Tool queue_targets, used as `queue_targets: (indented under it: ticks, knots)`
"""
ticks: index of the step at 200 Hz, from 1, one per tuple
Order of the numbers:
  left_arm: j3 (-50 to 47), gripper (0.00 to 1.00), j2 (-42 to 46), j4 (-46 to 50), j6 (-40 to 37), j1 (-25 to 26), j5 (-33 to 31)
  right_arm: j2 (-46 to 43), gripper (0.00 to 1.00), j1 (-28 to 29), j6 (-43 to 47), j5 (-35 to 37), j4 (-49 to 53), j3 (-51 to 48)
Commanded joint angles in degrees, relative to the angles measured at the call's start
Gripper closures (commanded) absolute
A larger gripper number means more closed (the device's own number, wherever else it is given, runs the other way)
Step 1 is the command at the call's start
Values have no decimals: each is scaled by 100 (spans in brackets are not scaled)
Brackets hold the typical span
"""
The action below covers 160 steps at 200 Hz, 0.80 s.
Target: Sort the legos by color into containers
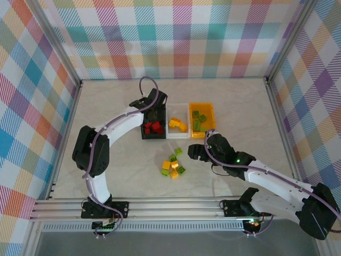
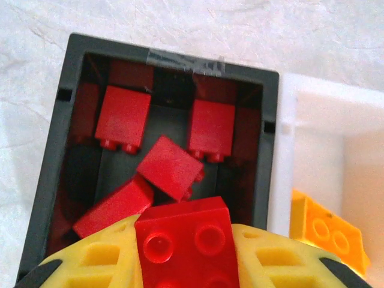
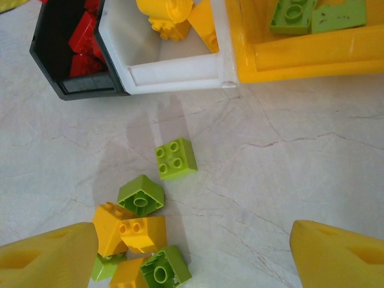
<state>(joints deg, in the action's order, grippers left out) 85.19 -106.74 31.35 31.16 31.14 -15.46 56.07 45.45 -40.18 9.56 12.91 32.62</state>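
My left gripper is shut on a red lego and hangs over the black bin, which holds several red legos. In the top view the left gripper is above that black bin. The white bin holds yellow-orange legos, and the orange bin holds lime green ones. My right gripper is open above the table, right of a loose pile of green and yellow-orange legos; a lone green lego lies apart.
The pile of loose legos lies on the pale marbled table in front of the bins. Plaid walls and metal frame rails bound the workspace. Bare table lies between the right gripper and the orange bin.
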Motion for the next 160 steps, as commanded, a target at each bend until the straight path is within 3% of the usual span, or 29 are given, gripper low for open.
queue_targets:
  ticks: [1, 54, 92, 96, 160]
  knots:
    - [433, 59, -316, 453, -119, -98, 32, -128, 16, 34, -97, -173, 37, -104]
    - [342, 19, 270, 311, -10, 2, 376, -34, 14, 128, -67, -391, -148, -199]
    - [-431, 6, 1586, -24, 42, 496, 548, 500, 14, 434, -200, -242, -519, -89]
    - [-595, 1, 1752, -82, 71, 558, 568, 578, 14, 493, -209, -216, -560, -59]
    - [-3548, 0, 4459, -299, 839, 1451, 374, 1911, 18, 963, -263, 448, -505, 555]
